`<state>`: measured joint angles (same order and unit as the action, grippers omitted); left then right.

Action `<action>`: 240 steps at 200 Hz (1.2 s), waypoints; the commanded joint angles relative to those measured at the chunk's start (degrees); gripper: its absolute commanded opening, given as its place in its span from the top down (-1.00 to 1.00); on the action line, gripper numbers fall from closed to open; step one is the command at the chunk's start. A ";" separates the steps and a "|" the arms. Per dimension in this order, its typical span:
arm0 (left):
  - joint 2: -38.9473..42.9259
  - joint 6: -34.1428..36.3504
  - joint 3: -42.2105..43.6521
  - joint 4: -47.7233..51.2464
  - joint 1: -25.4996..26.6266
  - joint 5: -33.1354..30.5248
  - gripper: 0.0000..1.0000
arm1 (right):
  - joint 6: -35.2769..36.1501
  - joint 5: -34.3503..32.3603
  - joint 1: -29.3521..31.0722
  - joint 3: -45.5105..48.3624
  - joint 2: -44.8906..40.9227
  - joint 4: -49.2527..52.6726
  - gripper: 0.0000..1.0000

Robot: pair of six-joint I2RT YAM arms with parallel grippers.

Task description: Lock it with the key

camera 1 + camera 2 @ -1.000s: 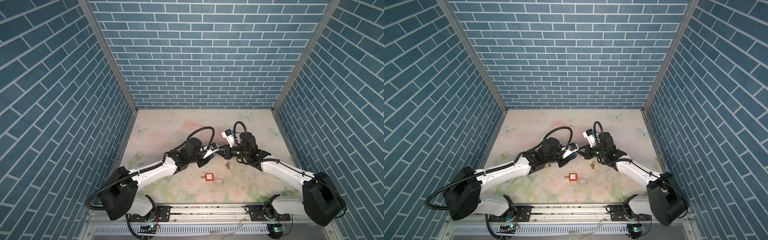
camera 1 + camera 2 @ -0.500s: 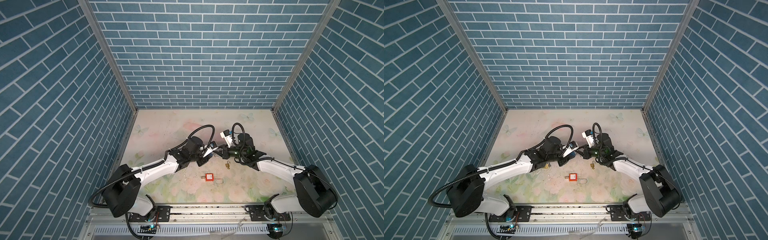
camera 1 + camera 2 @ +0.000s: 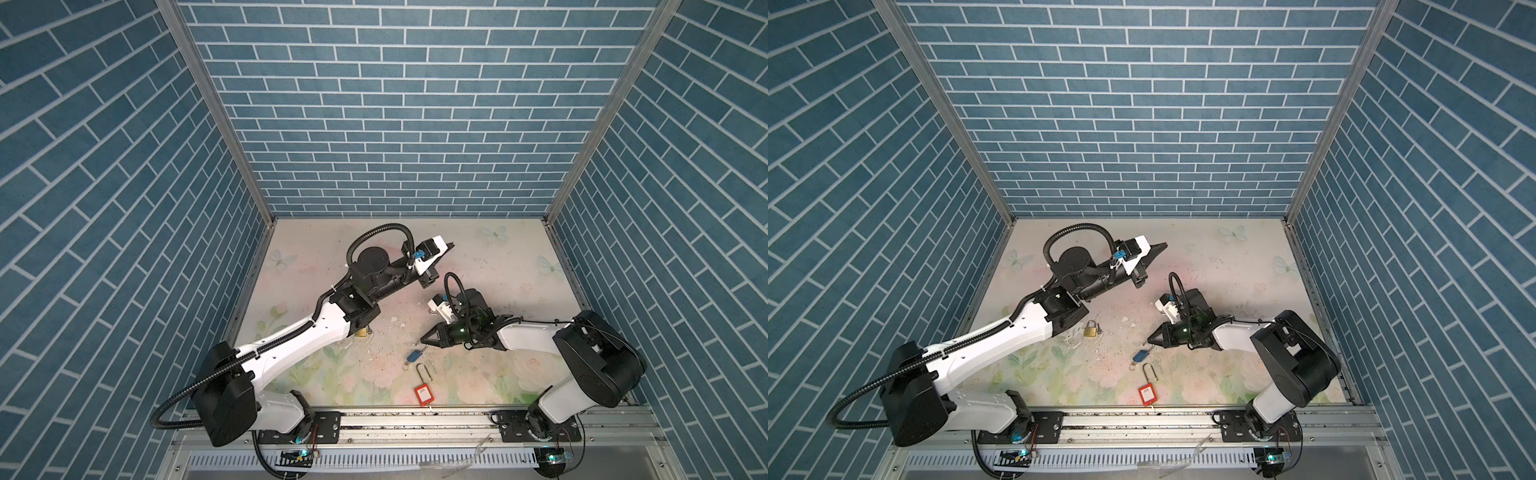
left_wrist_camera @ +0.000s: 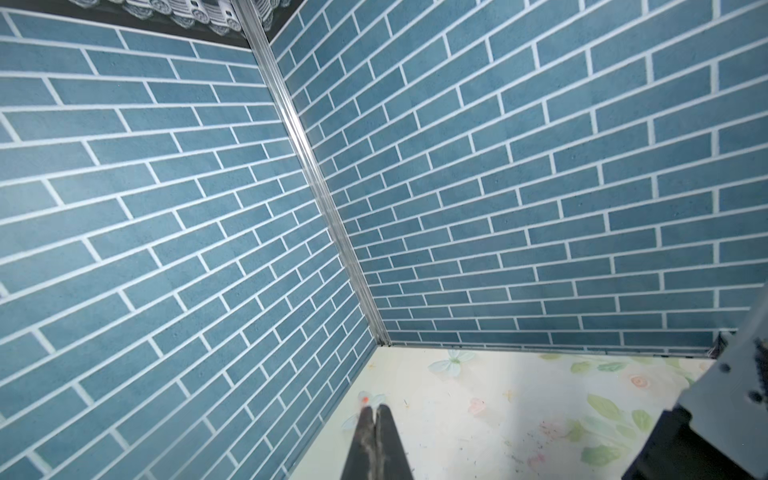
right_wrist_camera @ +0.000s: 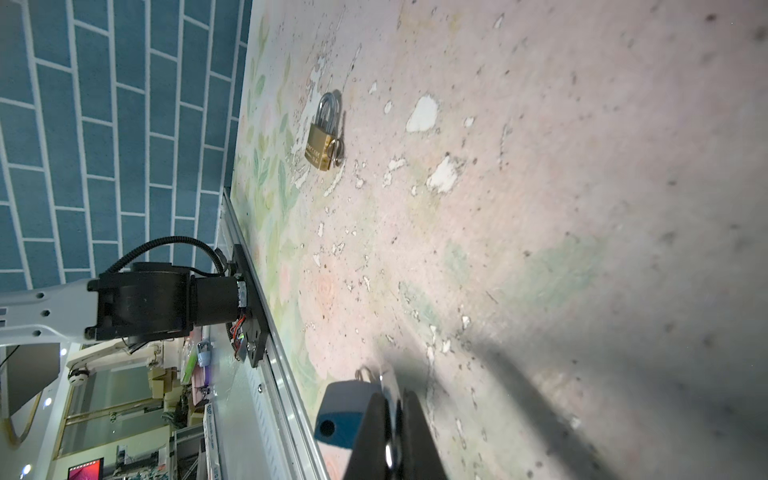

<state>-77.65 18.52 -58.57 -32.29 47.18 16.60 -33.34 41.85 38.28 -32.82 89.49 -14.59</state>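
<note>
Plainly, the right pincer [image 3: 423, 338] is clenched on the shackle of a blue padlock [image 3: 414, 354]. In the right wrist view its fingers [image 5: 376, 419] stand almost together with a sliver of bright metal nipped between them, and the padlock's blue body sticks out to one side. How much of the shackle is gripped is hidden by the fingers. A small ring [image 3: 405, 366] hangs off the far end of the body. Whether the padlock touches the tabletop [image 3: 498, 270] or hangs just above it cannot be told.

The left pincer [image 3: 449, 248] is raised and points toward the back wall, clamped shut on nothing. The left wrist view shows only its tips pressed together; the rest is cut off at the frame edge.

A brass padlock [image 3: 1089, 330] lies on the tabletop close beside the left arm [image 3: 299, 340]; in a top view the arm hides nearly all of it [image 3: 362, 332]. The right wrist view shows its shackle seemingly seated, with small ringed keys [image 5: 337, 150] touching its side. Whether one of them sits in the keyhole is hard to make out.

A red padlock [image 3: 423, 395] with a long thin shackle lies near the tabletop's front edge, just past the blue padlock and apart from it. It is too small to tell whether its shackle is latched.
</note>
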 commanded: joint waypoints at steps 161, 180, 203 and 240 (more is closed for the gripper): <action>11.73 -8.59 7.25 37.93 -1.79 -19.45 -0.57 | -2.48 -4.10 -5.07 -12.55 7.53 3.08 0.69; 10.45 -8.44 6.12 41.65 -1.27 -17.34 -0.57 | -2.19 -4.61 -5.06 -12.29 7.83 3.16 0.64; 8.78 -7.17 5.95 44.02 0.36 -16.89 -0.56 | -1.96 -5.34 -5.15 -11.76 8.06 3.46 0.62; 3.88 -2.65 3.44 49.40 2.29 -16.70 -0.56 | -1.90 -8.45 -5.41 -10.07 7.12 5.73 0.52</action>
<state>-71.24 12.38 -52.31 11.29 48.62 -1.10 -35.94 36.07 33.21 -44.25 96.57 -11.00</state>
